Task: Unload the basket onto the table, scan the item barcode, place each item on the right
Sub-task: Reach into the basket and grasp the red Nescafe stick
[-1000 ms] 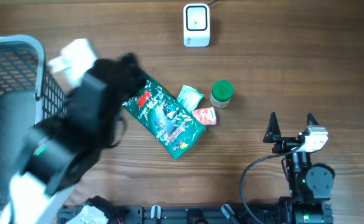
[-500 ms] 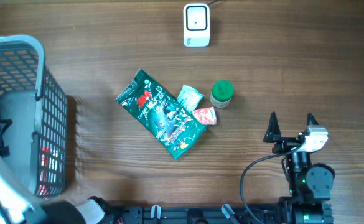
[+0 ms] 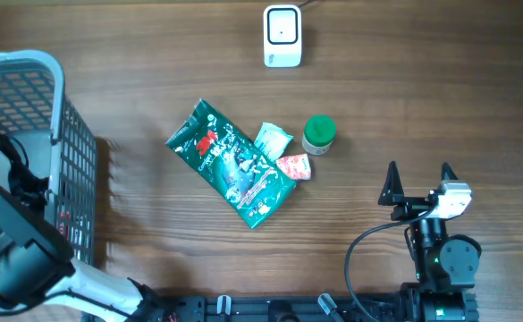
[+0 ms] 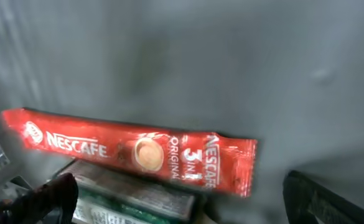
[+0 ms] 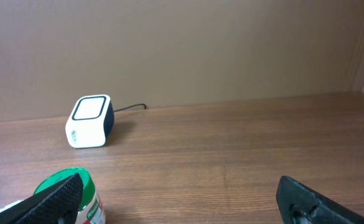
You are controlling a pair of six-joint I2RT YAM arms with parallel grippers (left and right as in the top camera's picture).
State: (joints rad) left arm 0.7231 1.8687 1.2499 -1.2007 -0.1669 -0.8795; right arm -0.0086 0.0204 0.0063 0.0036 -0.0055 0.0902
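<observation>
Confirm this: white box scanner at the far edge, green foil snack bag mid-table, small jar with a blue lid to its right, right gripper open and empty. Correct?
One error: the small jar has a green lid, not a blue one. The overhead view shows it, and so does the right wrist view. The rest stands: white box scanner at the far edge, green foil snack bag mid-table, right gripper open and empty.

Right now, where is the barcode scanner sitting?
In the overhead view the white scanner sits at the far edge of the table, near centre, beyond the green-lidded jar; the right wrist view shows it ahead to the left.
</observation>
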